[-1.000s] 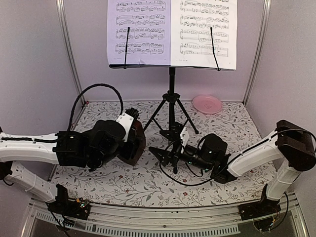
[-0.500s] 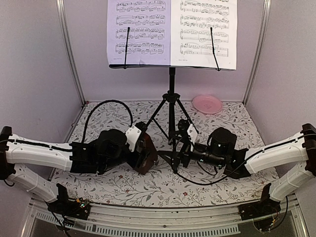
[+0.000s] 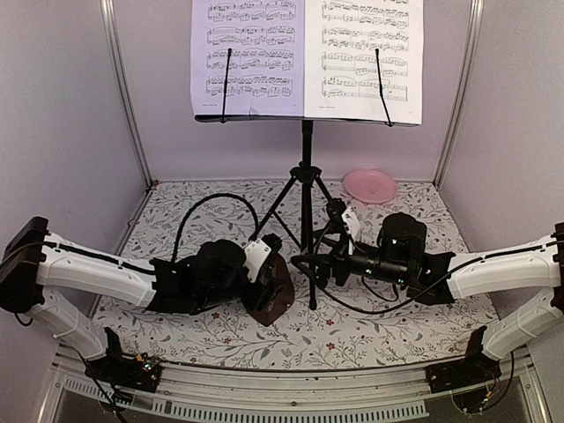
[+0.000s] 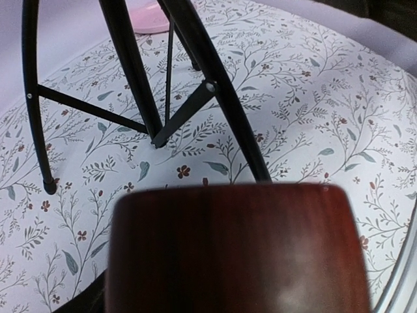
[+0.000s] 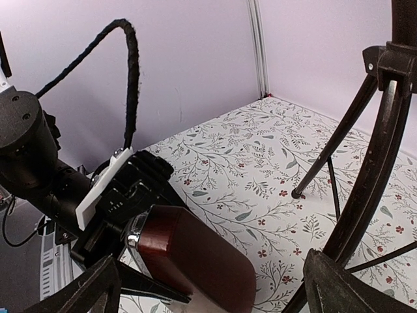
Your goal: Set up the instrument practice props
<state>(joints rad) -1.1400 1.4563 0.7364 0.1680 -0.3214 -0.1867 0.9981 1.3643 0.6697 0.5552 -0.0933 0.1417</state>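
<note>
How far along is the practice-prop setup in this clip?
Done: the music stand is upright with both sheet-music pages on its desk. In hand: the left gripper holds the metronome, tilted, beside the stand's near leg; the right gripper has its fingers spread by that leg. Left: stand the metronome upright on the table and let go.

text: none legible | sheet-music pages (image 3: 248, 57): notation only

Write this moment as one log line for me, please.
left hand: gripping metronome, tilted | right hand: open beside stand leg | sheet music: up on stand
</note>
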